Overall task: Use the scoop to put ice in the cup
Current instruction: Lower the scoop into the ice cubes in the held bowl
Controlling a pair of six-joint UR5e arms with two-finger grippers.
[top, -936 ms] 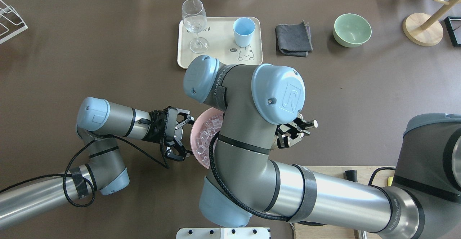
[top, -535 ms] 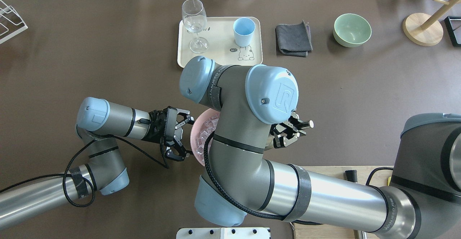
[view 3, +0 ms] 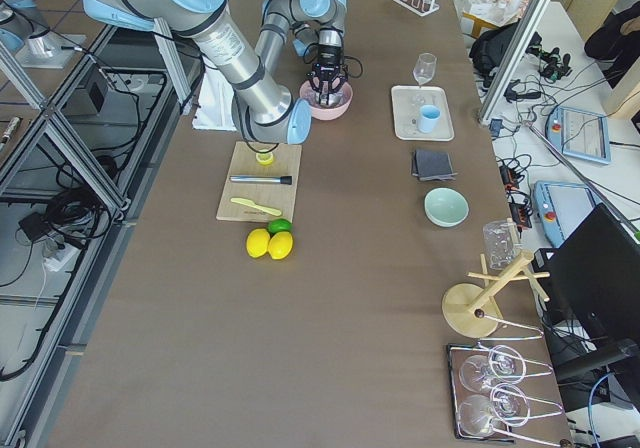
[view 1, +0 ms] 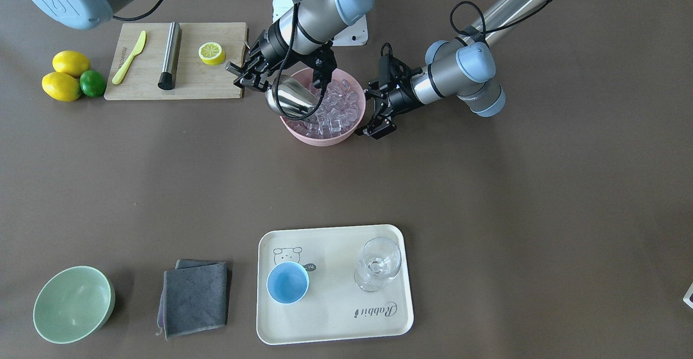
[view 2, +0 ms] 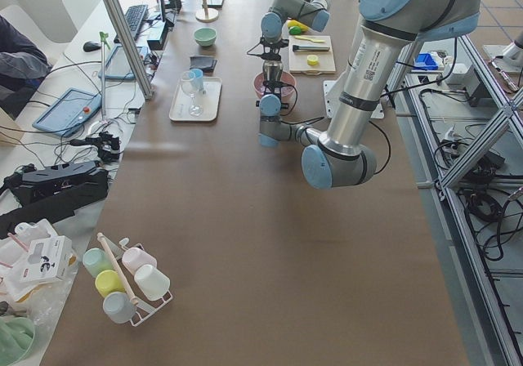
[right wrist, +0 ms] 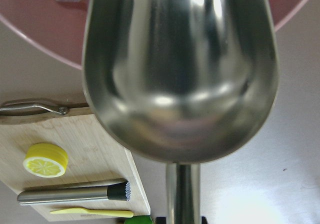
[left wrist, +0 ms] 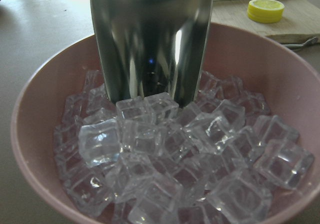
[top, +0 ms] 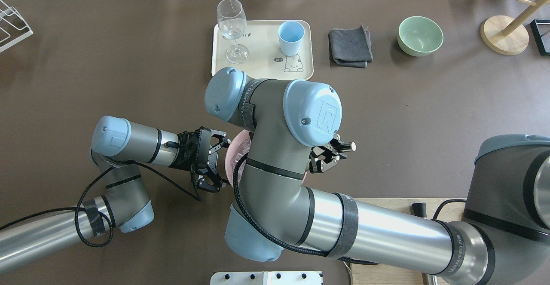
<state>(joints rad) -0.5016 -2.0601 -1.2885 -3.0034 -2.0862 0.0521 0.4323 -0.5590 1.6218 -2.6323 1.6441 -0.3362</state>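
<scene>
On brown table (view 1: 487, 185): right claw (view 1: 253, 73) grips scoop (view 1: 289, 99) touching ice (view 1: 335, 112); left claw (top: 221, 163) agape beside bowl (view 1: 325, 134).

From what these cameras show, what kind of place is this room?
Most likely a robotics lab staged as a drinks counter: aluminium frame posts and operators' screens and cables flank the table, which holds a pink bowl of ice, a cutting board with lemon, and a tray.
</scene>
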